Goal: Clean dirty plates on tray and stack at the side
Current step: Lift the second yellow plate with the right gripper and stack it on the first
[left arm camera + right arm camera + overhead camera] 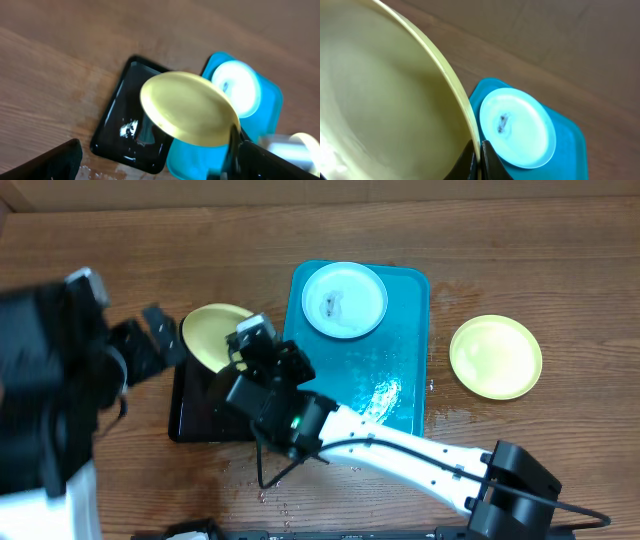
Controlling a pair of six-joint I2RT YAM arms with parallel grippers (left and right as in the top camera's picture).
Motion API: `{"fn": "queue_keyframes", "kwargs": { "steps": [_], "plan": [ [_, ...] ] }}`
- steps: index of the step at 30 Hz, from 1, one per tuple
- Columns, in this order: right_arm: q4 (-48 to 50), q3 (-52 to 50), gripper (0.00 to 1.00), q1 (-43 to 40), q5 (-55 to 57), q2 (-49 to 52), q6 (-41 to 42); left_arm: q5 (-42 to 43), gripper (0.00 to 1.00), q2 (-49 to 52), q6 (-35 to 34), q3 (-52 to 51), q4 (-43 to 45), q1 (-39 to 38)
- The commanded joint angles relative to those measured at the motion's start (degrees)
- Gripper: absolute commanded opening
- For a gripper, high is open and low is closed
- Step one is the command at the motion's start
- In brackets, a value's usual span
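right gripper clamped on the yellow plate rim, above the black tray; left gripper wide apart beside it; smeared pale plate on turquoise tray

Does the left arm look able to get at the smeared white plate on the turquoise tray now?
Probably not cleanly. The right claw, shut on a yellow plate above the black tray, sits between the open left claw and the white plate; the left claw would have to go around it.

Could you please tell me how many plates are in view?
3: yellow-green plate in right gripper near black tray; pale blue plate on turquoise tray; second yellow-green plate on table.
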Motion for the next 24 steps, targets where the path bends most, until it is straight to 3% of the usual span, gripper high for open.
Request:
{"fn": "queue_keyframes", "kwargs": {
  "steps": [1, 6, 14, 18, 24],
  "plan": [
    [-1.53, -0.02, 0.04, -4.26, -12.04, -2.12, 6.91, -1.27, 1.00, -8.17, 1.31, 1.79, -0.13, 0.28],
    [-6.29, 1.57, 0.04, -11.91, -28.22, -5.92, 19.08, -1.97, 1.00, -12.37, 1.33, 1.79, -0.15, 0.28],
    [-19.85, 3.48, 0.04, -44.30, -58.38, -16.94, 19.30, -2.38, 1.00, -12.81, 1.31, 1.77, -0.13, 0.28],
    [-31.26, 3.21, 0.04, -65.02, -63.56, -15.74, 16.33, -2.36, 1.00, -12.70, 1.31, 1.77, -0.13, 0.28],
    [-39.91, 0.17, 0.04, -84.06, -63.60, -10.01, 11.87, -2.38, 1.00, -12.48, 1.31, 1.77, -0.15, 0.28]
  ]
}}
